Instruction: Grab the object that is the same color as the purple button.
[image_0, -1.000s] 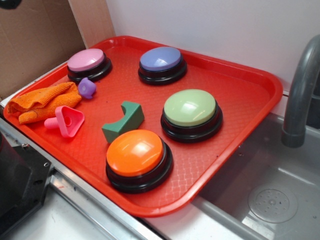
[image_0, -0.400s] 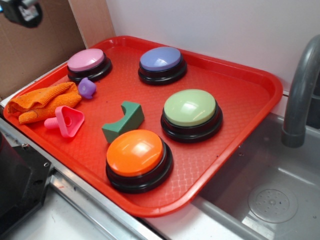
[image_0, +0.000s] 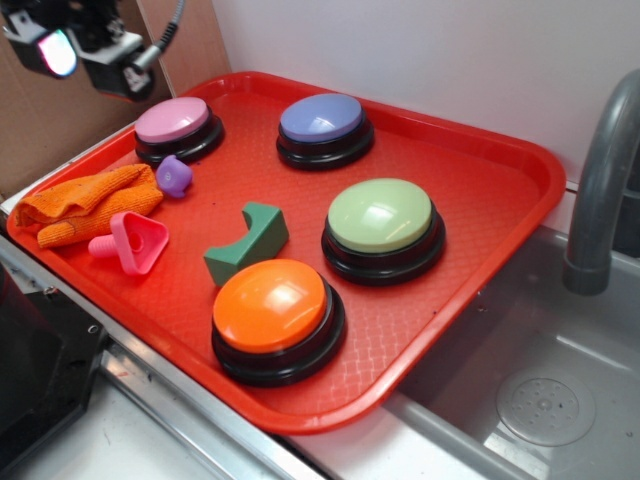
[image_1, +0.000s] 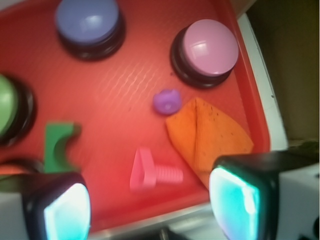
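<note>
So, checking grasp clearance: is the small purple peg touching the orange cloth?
Yes, the small purple peg touches the edge of the orange cloth, no red tray showing between them.

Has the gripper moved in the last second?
Yes. The gripper has come into the exterior view at top left, moving right toward the pink button, which has stayed put. It is high above the tray.

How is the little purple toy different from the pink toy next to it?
The small lilac plastic peg is much smaller than the pink plastic peg with the triangular head. The lilac peg's head is rounded; the pink peg's is a triangle. The pink peg lies on its side. Both sit beside the orange cloth.
</note>
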